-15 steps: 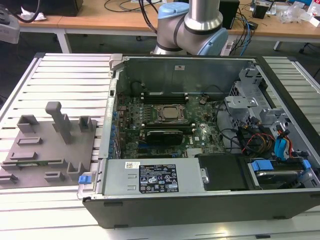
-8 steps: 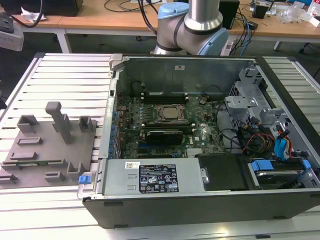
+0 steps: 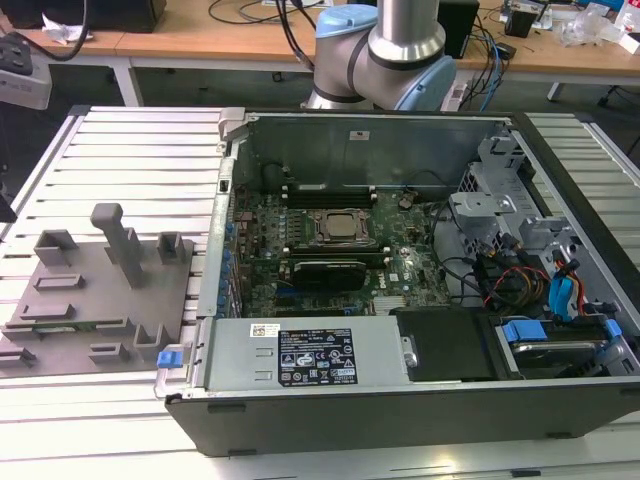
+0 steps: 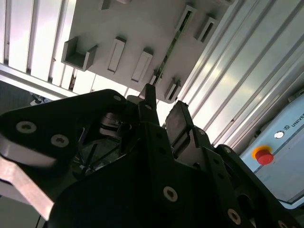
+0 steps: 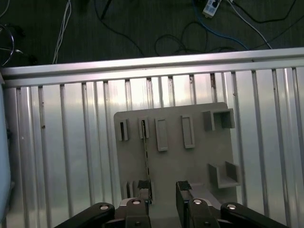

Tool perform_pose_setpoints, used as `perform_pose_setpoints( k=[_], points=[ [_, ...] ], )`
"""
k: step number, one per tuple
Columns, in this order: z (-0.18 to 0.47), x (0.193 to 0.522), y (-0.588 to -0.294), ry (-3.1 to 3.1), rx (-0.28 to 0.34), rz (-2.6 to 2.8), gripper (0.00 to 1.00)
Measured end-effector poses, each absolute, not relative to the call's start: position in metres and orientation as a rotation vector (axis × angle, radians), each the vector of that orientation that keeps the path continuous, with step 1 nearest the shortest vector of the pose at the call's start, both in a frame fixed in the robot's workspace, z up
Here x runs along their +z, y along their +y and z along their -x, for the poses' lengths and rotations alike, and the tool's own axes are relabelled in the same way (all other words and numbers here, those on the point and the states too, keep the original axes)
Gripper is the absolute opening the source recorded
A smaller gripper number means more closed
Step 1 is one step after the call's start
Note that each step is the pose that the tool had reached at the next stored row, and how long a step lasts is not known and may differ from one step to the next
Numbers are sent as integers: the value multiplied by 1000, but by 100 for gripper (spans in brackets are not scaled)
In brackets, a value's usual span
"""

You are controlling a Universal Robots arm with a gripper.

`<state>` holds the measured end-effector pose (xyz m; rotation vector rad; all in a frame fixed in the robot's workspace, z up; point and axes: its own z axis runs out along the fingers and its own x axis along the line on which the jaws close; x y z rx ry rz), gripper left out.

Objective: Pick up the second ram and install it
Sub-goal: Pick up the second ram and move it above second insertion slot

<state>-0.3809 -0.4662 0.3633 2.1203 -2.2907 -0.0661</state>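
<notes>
The second ram is a long, thin stick, seen edge-on in both wrist views; it stands upright on its long edge, ends seated in narrow slots of a gray holder plate; in the exterior view that plate lies at eight o'clock on the ribbed desk.

This is a robotics lab or test workshop. A slatted aluminium counter carries an opened desktop computer case and a grey fixture plate, with a pale-blue robot arm mounted behind them. A cluttered wooden desk stands beyond. Loose cables and a power strip lie on the dark floor. A red emergency-stop button sits on a pale control box.
</notes>
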Motion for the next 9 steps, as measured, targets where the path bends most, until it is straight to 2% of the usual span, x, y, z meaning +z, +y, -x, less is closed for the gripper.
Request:
perform_pose_setpoints(
  k=[9],
  points=[
    [381, 358, -466, -2291, -66, -2120, 36]
  ],
)
